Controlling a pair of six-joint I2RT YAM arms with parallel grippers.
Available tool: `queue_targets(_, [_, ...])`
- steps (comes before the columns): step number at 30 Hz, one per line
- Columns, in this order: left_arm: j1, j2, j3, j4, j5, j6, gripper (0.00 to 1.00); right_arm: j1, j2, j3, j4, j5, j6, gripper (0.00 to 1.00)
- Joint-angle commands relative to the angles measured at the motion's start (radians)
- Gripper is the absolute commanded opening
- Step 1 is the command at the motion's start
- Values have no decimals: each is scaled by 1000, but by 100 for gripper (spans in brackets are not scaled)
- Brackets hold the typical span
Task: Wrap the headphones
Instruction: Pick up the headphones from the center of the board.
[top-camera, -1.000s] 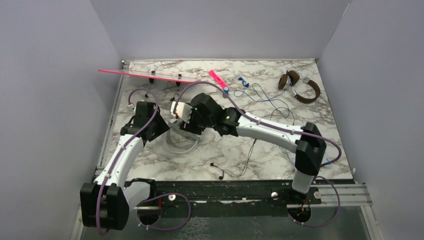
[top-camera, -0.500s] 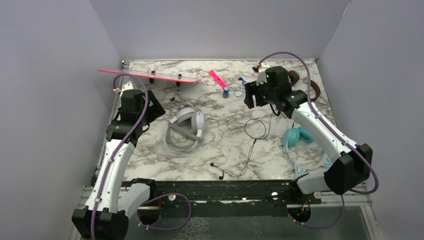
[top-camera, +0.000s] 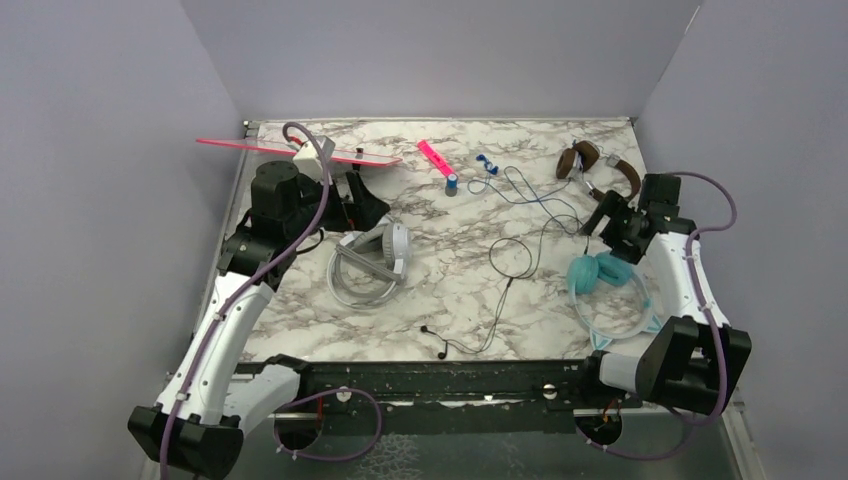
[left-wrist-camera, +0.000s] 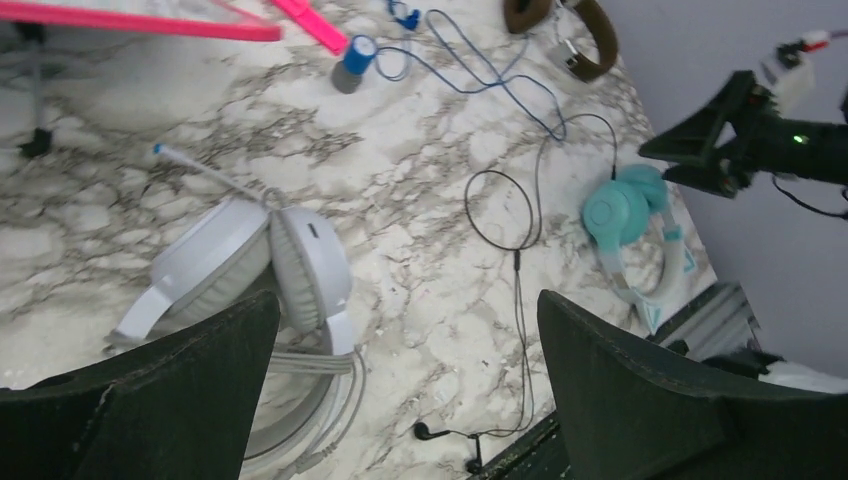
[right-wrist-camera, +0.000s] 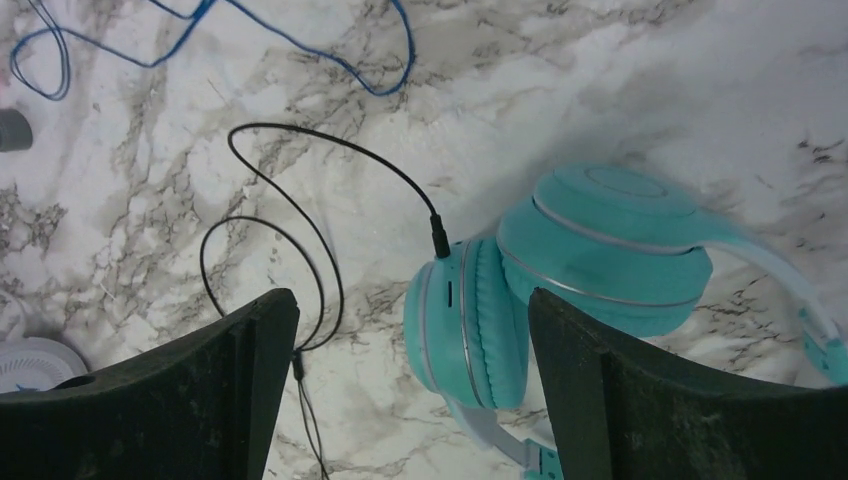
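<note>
White-grey headphones (top-camera: 370, 262): lie left of the desk's (top-camera: 450, 310) middle, cups together. Their grey cord looks gathered in loops at the band, so I judge this set done or nearly so.
Teal headphones (right-wrist-camera: 560, 275): lie by the desk's right edge, toward the near corner, not yet wrapped.
Black cord (right-wrist-camera: 300, 250): plugged into a teal cup. It runs loose in open loops toward the near edge.
Brown headphones (top-camera: 600, 172): lie in the far right corner, with a blue cord (top-camera: 520, 190) sprawled over the marble beside them, unwrapped.
Left gripper (left-wrist-camera: 408, 310): released, jaws spread wide and nothing between them, hanging above the white-grey set.
Right gripper (right-wrist-camera: 410, 300): released and empty, poised over the teal cups and the cord's plug.
Remaining work: by my judgement two cords are left to wind, the teal set's most likely next.
Other items: a pink marker (top-camera: 433, 155) and a small blue-capped cylinder (top-camera: 452, 183) lie near the far edge, and a pink strip (top-camera: 300, 150) stands on legs at the far left corner.
Writing: none legible on any cup or band in these views.
</note>
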Motion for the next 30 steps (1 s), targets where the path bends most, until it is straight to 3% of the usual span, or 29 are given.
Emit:
queue_targets(1, [-91,-3,48,60,104,73,98,1,9,-32,-61,-68,-15,89])
queue_targets(8, [-158,-8,40,61,114,76,99,15,-33,-138,-107,-107,35,89])
queue_targets(12, [-159,-12,40,61,119,81,98,58,-8,-172,-165,-114,107,79])
queue_targets(16, [-159,-13,47,62,124,68,98,75,-28,-231,-139,-62,154,78])
queue_targets(19, [-159,-12,46,66,133,61,98,81,-68,-222,-130,17,165,83])
queue_targets(20, [-159,-11,48,66,135,62,98,81,-72,-208,-134,34,164,87])
queue_targets(21, [-159,-9,50,66,135,64,98,83,-71,-180,-152,36,153,98])
queue_targets(22, [-159,-7,53,66,136,66,98,90,-70,-144,-183,57,149,99])
queue_targets(26, [-159,4,59,71,134,72,98,114,-93,-38,-338,47,105,100])
queue_targets(30, [-159,10,56,82,136,77,98,229,-114,-109,-386,15,177,95])
